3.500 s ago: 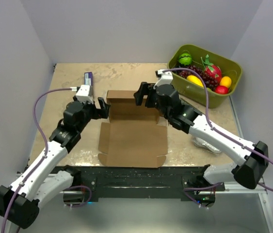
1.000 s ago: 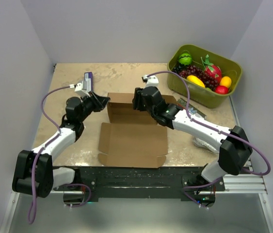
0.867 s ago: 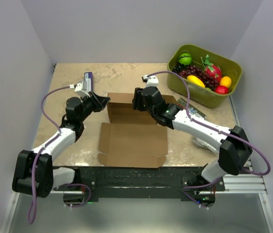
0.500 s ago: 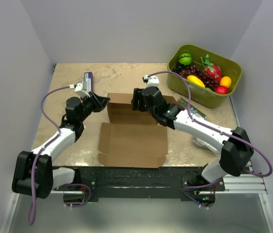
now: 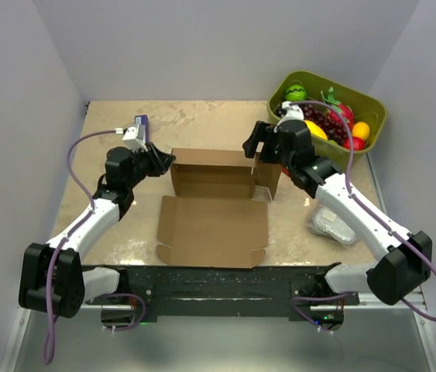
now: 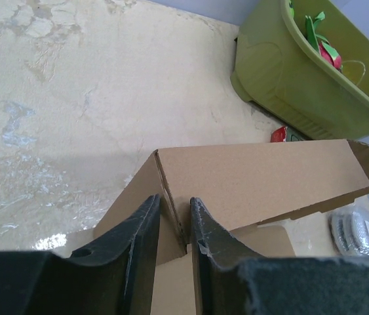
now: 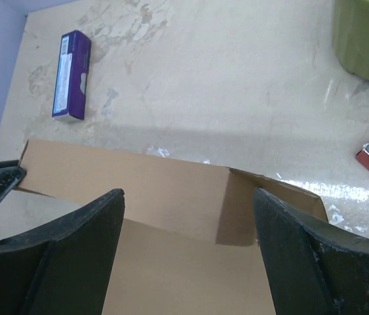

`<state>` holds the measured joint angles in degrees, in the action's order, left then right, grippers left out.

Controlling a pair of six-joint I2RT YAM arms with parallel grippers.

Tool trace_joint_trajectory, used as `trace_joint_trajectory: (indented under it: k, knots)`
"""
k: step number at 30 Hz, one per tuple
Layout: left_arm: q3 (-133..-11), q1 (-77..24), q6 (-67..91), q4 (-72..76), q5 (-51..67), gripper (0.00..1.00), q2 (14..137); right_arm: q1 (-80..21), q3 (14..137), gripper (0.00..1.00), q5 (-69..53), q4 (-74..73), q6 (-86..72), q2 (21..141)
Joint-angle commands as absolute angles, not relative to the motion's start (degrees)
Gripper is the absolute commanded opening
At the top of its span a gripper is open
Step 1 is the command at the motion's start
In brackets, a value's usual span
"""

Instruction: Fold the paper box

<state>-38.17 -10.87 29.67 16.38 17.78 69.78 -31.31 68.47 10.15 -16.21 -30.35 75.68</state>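
While left hand [image 6: 174, 209] pinches box [image 5: 214, 221] left wall, right hand [image 7: 187, 195] spread wide, clear of right corner: unsupported rear wall may flop, pinch may drag box

Plain brown box [image 5: 214, 221], no print anywhere. The table [image 5: 194, 120] is beige, marbled with pale and bluish blotches. Far right, an olive-green bin [image 6: 276, 79] holds red, yellow, green and dark purple fruit [image 5: 340, 116]. Far left, a purple pack [image 7: 71, 75] with a white label. The cable [image 5: 69, 159] is lilac.

paper box [image 5: 214, 221] centre | fruit bin [image 5: 332, 159] behind-right | packet [image 7: 71, 75] behind-left
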Motion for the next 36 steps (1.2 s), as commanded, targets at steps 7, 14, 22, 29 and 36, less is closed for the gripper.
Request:
trace_joint_trajectory:
  k: [7, 14, 22, 29, 36]
  knots:
    - [-36.3, -11.7, 23.5, 0.1, 15.8, 0.3, 71.2, -25.6, 61.5, 0.81, -5.8, -11.8, -35.3, 76.3]
    - [-36.5, -12.7, 23.0, -1.7, 14.9, 0.29, 70.8, -23.8, 57.5, 0.8, -10.2, -5.9, -38.4, 78.8]
    - [-36.6, -12.9, 22.8, -1.8, 14.6, 0.3, 70.8, -23.0, 50.5, 0.78, -16.0, 8.8, -47.6, 80.2]
    - [-36.7, -13.0, 22.8, -1.9, 14.6, 0.3, 70.4, -22.8, 45.6, 0.73, -17.0, 20.0, -55.0, 80.8]
    - [-36.7, -13.0, 22.7, -1.9, 14.3, 0.3, 69.9, -22.3, 43.4, 0.63, -15.8, 27.3, -59.6, 79.8]
